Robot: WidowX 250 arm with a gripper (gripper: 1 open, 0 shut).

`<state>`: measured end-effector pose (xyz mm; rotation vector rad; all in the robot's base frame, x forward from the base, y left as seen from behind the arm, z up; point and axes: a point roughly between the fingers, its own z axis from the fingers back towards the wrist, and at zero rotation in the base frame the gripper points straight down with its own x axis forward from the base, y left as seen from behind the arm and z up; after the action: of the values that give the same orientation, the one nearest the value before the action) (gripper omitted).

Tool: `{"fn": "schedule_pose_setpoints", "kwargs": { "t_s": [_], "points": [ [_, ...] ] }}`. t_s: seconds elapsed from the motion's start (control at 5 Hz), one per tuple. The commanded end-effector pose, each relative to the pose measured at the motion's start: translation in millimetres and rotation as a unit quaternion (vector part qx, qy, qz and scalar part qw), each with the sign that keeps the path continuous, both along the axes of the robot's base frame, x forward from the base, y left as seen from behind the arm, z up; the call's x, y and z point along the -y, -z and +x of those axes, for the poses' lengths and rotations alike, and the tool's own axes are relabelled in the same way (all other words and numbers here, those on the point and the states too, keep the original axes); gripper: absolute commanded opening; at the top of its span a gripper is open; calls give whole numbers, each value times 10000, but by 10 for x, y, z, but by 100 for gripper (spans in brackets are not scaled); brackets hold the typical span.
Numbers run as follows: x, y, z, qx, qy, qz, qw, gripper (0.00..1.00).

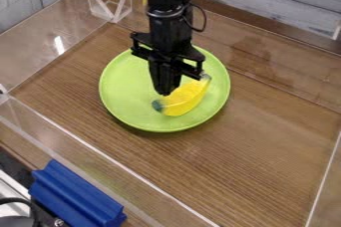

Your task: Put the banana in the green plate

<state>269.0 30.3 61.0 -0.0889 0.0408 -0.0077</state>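
The green plate [127, 97] lies on the wooden table, a little left of centre. Inside it, on its right half, the yellow banana [189, 97] rests flat with one dark green tip toward the plate's middle. My gripper [167, 87] points straight down over the middle of the plate, just left of the banana. Its fingers stand together, shut, and I see nothing between them. The fingertips are close above the banana's green end; I cannot tell whether they touch it.
Clear acrylic walls [40, 121] ring the wooden table top [266, 141]. A blue block [74, 201] lies outside the wall at the bottom left. A clear triangular stand [114, 7] is at the back left, behind the arm.
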Motion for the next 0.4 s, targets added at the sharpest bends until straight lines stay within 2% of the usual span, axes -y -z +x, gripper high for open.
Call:
{"fn": "schedule_pose_setpoints", "kwargs": {
  "t_s": [0.0,0.2],
  "points": [
    [-51,-226,94,387,-1,18,9992,0],
    [-54,-234,102,373,21,-6,9993,0]
  ]
}}
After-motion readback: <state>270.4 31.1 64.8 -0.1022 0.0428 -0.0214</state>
